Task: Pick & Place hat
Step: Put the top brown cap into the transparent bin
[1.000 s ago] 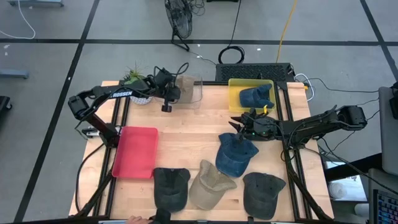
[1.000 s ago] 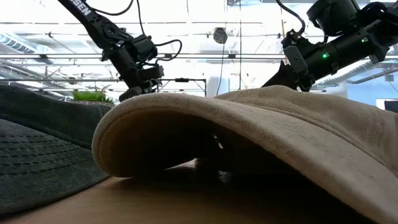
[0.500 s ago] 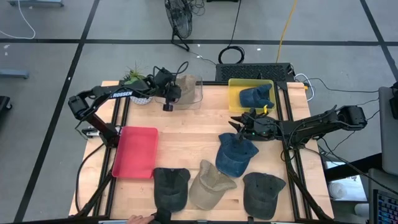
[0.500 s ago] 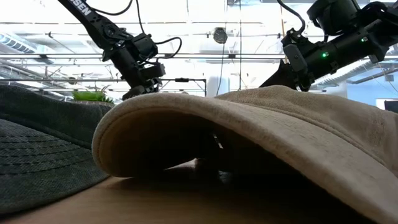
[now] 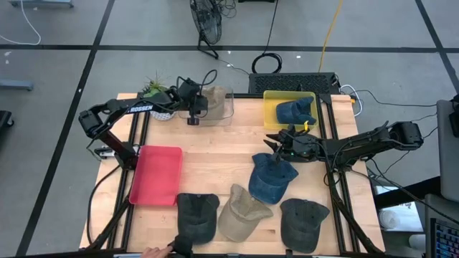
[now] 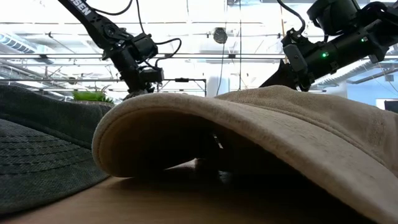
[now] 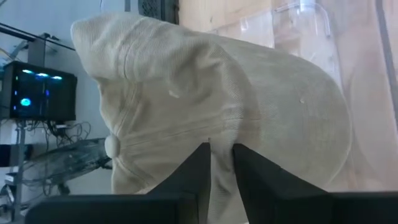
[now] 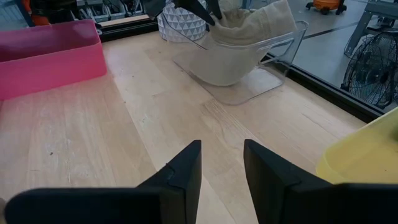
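A beige hat [image 5: 215,97] [image 7: 217,81] sits in the clear bin [image 5: 229,109] [image 8: 273,53] at the table's far edge. My left gripper [image 5: 192,119] [image 7: 222,165] is at its left side, part open. My right gripper [image 5: 275,145] [image 8: 222,163] is open. It hovers over bare wood just beyond the far edge of a blue denim hat [image 5: 272,178] that lies flat on the table. The wrist view shows only table between its fingers. Another blue hat [image 5: 292,111] lies in the yellow bin [image 5: 271,100]. My left gripper has let go of the beige hat's crown cloth [image 7: 222,134], its two fingers slightly open. It comes from the table's left, tilted well downward. The hat bulges above the clear bin's rim [image 8: 292,28] and its lower part rests inside the bin.
A red tray [image 5: 156,174] lies at the left. Along the near edge lie a dark hat [image 5: 197,215], a beige hat [image 5: 244,211] [image 6: 261,124] and another dark hat [image 5: 303,221]. A person's hand [image 5: 149,251] is at the near edge by the dark hat. A potted plant [image 5: 158,93] stands at the far left.
My left gripper has shifted slightly toward the clear bin and let go of the beige hat. My right arm has kept still.
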You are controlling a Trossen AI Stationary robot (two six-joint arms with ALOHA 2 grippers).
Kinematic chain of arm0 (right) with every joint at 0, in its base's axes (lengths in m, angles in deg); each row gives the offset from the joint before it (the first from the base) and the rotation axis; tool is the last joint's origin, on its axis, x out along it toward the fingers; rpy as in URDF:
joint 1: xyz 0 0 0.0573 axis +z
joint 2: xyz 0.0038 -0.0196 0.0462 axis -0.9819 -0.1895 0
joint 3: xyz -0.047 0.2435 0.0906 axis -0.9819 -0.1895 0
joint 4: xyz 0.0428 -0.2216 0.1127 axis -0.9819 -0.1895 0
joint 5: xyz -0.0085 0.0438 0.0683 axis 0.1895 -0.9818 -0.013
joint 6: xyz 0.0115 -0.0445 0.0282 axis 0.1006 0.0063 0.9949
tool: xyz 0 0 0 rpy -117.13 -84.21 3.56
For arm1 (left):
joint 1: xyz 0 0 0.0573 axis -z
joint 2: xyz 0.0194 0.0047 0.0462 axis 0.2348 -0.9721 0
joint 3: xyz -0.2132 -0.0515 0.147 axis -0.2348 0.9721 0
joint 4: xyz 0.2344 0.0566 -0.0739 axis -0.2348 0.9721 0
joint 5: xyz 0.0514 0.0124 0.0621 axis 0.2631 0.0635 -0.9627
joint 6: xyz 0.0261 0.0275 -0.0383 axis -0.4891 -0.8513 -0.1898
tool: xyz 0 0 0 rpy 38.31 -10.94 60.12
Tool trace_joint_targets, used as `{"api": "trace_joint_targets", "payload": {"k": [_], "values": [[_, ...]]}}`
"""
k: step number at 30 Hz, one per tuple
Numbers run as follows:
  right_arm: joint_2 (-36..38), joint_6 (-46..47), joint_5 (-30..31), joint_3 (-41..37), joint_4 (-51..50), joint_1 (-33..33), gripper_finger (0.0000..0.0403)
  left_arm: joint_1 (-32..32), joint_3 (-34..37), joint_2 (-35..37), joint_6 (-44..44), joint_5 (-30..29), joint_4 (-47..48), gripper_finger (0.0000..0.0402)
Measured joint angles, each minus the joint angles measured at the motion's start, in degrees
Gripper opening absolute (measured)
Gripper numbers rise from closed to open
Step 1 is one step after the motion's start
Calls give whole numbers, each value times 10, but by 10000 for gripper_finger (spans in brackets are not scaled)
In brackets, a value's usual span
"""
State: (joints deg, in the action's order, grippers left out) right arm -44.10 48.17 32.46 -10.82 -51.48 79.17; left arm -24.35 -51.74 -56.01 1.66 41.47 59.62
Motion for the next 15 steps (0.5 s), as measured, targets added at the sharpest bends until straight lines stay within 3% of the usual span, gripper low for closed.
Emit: {"api": "trace_joint_targets", "payload": {"k": [9, 15], "values": [[0, 0, 0, 0, 0, 0, 100, 0, 0, 0, 29, 4, 3, 81], [0, 0, 0, 0, 0, 0, 100, 12, 0, 17, 30, -89, -2, 81]]}}
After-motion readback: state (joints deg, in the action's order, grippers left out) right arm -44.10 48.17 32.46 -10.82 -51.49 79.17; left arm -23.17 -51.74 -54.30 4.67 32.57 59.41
